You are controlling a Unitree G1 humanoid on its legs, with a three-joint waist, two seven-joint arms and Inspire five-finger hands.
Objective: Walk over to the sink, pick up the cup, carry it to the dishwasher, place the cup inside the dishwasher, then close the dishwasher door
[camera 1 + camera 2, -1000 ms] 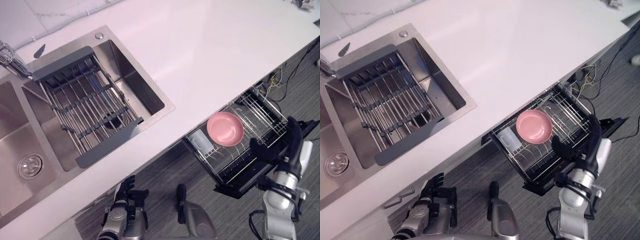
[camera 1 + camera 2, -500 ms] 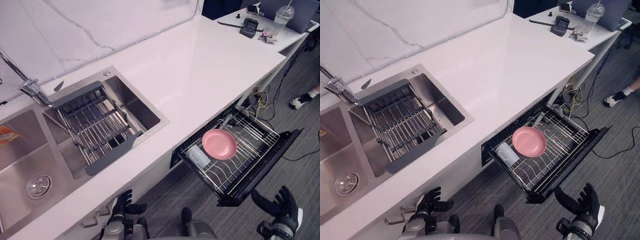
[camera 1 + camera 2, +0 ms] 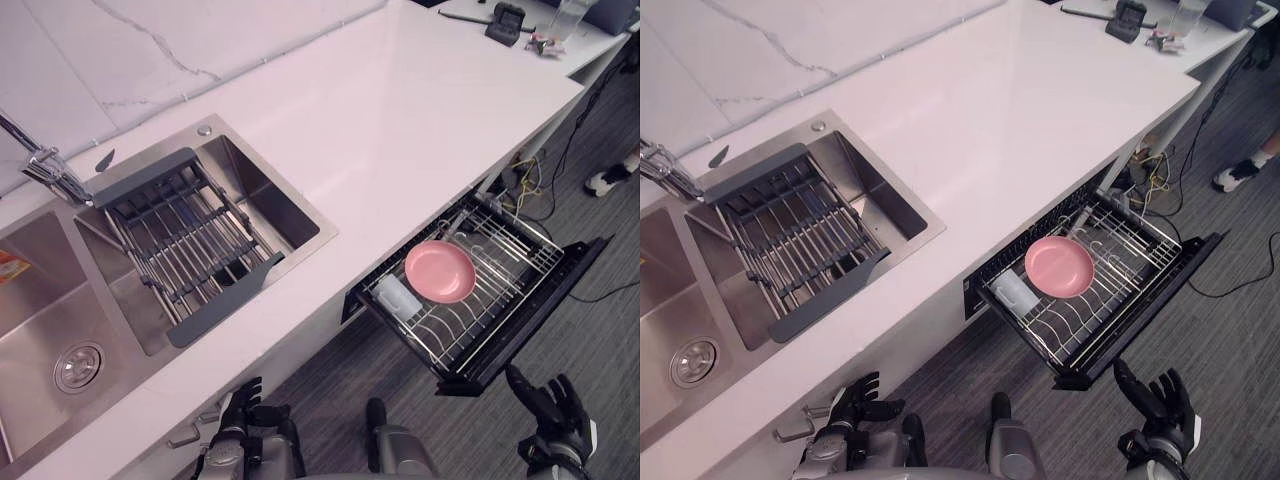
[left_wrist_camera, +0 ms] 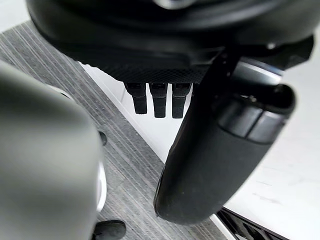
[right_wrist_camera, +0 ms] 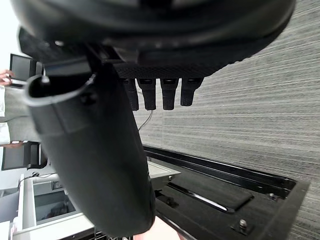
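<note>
The dishwasher's drawer (image 3: pixel 548 304) stands pulled out below the white counter. In its wire rack (image 3: pixel 1110 300) a clear cup (image 3: pixel 393 293) lies on its side next to a pink bowl (image 3: pixel 440 271). My right hand (image 3: pixel 551 408) hangs open, fingers spread, low over the floor just in front of the drawer's dark front edge, holding nothing. The right wrist view shows that dark front panel (image 5: pixel 227 186) past my straight fingers (image 5: pixel 170 92). My left hand (image 3: pixel 241 418) is open and empty by the cabinet below the sink (image 3: pixel 55 335).
A grey draining rack (image 3: pixel 185 238) spans the sink's right basin, with a tap (image 3: pixel 45 168) behind it. An orange item (image 3: pixel 10 268) lies in the left basin. Small things (image 3: pixel 1130 18) sit at the counter's far end. A person's shoe (image 3: pixel 608 181) and cables (image 3: pixel 545 165) are beyond the drawer.
My right hand has dropped from the rack's front edge to low in front of the drawer. The camera has tilted up and back. Cup and bowl stay in the rack.
</note>
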